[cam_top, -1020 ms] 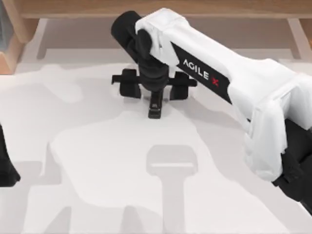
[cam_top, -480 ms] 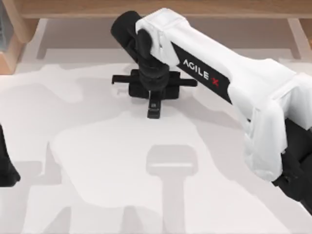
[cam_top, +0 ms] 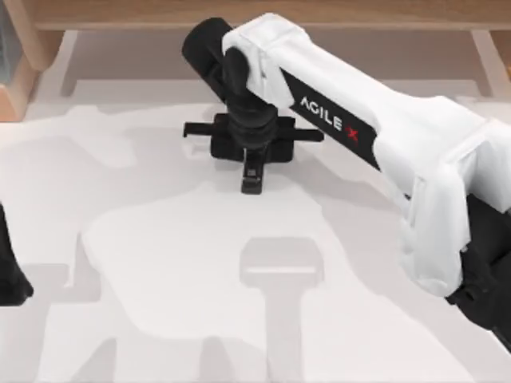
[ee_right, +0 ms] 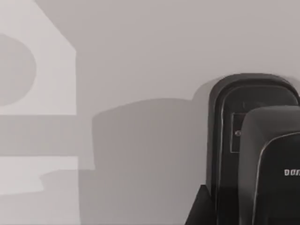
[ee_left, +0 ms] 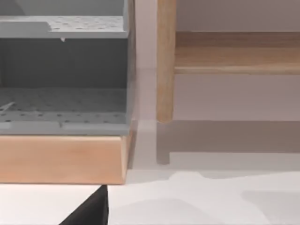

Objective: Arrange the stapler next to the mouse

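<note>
Your right gripper (cam_top: 251, 152) is reaching across to the far middle of the table (cam_top: 160, 263), and its fingers are pinched in on the stapler (cam_top: 251, 177), whose near end pokes out below them toward the camera. Judging from that, you're at the grab stage: coming down from above with the fingers across the narrow body makes sense for such a thin bar. The right wrist view has the stapler (ee_right: 255, 154) up close, lying flat on the surface. I can't spot a mouse, so no telling where it has to go. Your left arm (cam_top: 9, 271) is parked at the table's left edge; can't tell what its fingers are doing. Its wrist view catches a grey shelf unit (ee_left: 63, 70) and a wooden post (ee_left: 165, 61) at the back, well clear of the stapler.
</note>
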You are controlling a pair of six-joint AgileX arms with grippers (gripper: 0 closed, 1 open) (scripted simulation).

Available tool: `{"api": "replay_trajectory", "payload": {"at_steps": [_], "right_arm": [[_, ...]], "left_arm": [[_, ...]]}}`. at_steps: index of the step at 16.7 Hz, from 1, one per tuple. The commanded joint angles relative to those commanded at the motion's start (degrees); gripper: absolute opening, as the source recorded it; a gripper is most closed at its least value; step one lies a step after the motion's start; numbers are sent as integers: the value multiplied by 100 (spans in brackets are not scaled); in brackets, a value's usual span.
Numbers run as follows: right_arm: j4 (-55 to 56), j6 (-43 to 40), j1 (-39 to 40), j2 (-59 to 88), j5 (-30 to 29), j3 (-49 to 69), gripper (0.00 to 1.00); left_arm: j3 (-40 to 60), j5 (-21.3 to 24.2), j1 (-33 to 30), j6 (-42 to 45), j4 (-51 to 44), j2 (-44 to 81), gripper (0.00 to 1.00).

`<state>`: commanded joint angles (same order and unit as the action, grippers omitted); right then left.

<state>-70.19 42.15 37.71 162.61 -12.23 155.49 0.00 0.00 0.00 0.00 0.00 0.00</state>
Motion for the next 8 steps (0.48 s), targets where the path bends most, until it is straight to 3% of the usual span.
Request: {"api": "replay_trajectory", "payload": {"at_steps": [8], "right_arm": [[-845,-6,-5,205,-2,1079,0]], "left_arm": [[0,0,0,0,0,0,100]]}}
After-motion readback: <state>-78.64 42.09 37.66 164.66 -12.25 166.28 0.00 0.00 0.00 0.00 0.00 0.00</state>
